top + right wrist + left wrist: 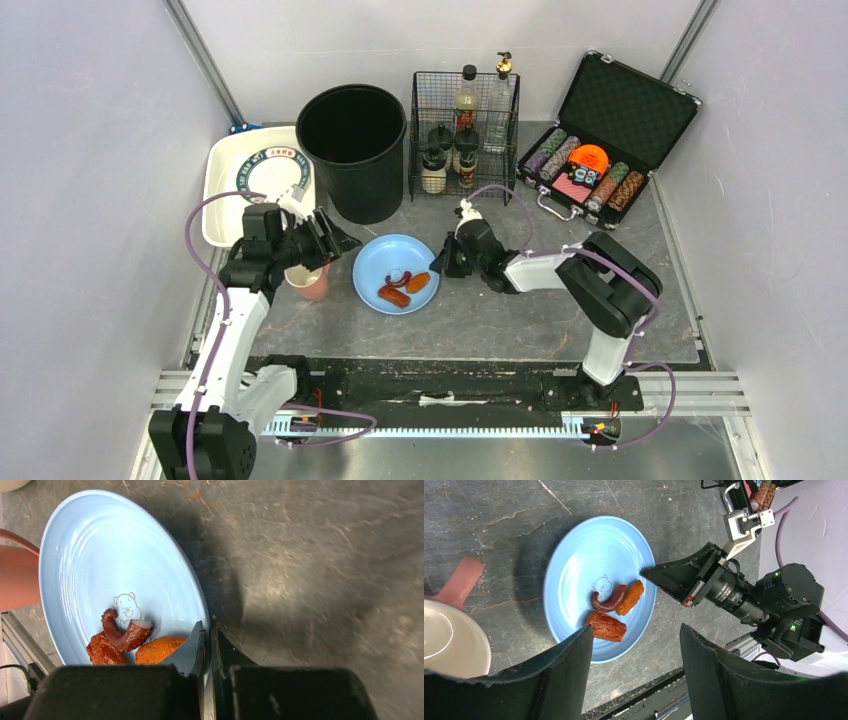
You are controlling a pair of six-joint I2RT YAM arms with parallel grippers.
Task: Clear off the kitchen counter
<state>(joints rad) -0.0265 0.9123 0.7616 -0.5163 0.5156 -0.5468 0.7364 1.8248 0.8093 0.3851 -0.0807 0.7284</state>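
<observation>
Kitchen counter [500, 320]: blue plate [385, 262] beside pink mug [308, 283] | right gripper [442, 267] pinches its rim | left gripper [338, 238] open, empty

A dark, mottled kitchen counter [500, 310] carries a row along its far edge: a white tray [222, 170] at the far left corner, then a black bucket [355, 165], a wire basket [490, 170] and an open black case [625, 110] at the far right corner. A blue plate [385, 262] sits near the middle, with a pink mug [310, 283] just beside it toward the left edge.
</observation>
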